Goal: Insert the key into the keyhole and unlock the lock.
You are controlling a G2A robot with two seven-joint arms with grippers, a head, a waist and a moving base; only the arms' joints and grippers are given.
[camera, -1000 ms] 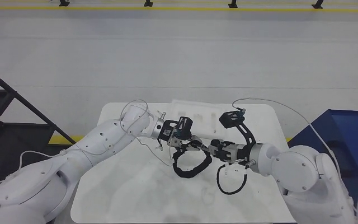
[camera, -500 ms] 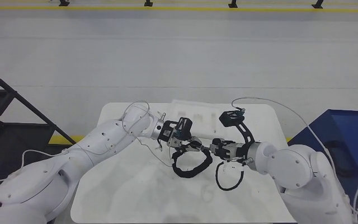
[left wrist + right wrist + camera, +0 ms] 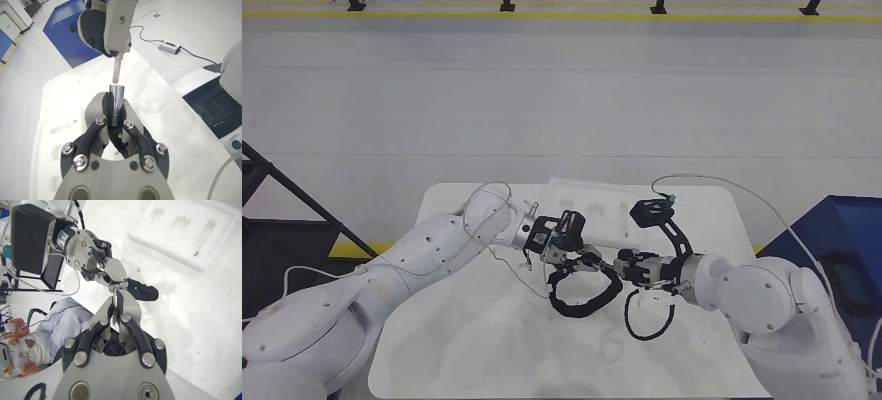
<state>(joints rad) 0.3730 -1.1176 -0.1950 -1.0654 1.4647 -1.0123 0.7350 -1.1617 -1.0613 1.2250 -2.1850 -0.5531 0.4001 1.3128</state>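
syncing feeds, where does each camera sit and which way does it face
Top view: above the arms, facing down at the table; both arms show, left claw and right claw almost meeting.
Left wrist view: on the left wrist, facing along its claw, shut on the lock, toward the key.
Right wrist view: on the right wrist, facing along its claw, shut on the key, toward the keyhole.
Shared: both wrist views show key tip at lock, from opposite ends.

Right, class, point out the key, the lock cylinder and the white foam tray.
key (image 3: 116,70): left wrist view, on the middle of its metal blade.
lock cylinder (image 3: 117,98): left wrist view, on its shiny barrel.
white foam tray (image 3: 162,237): right wrist view, on the bare surface beside its cut-outs.
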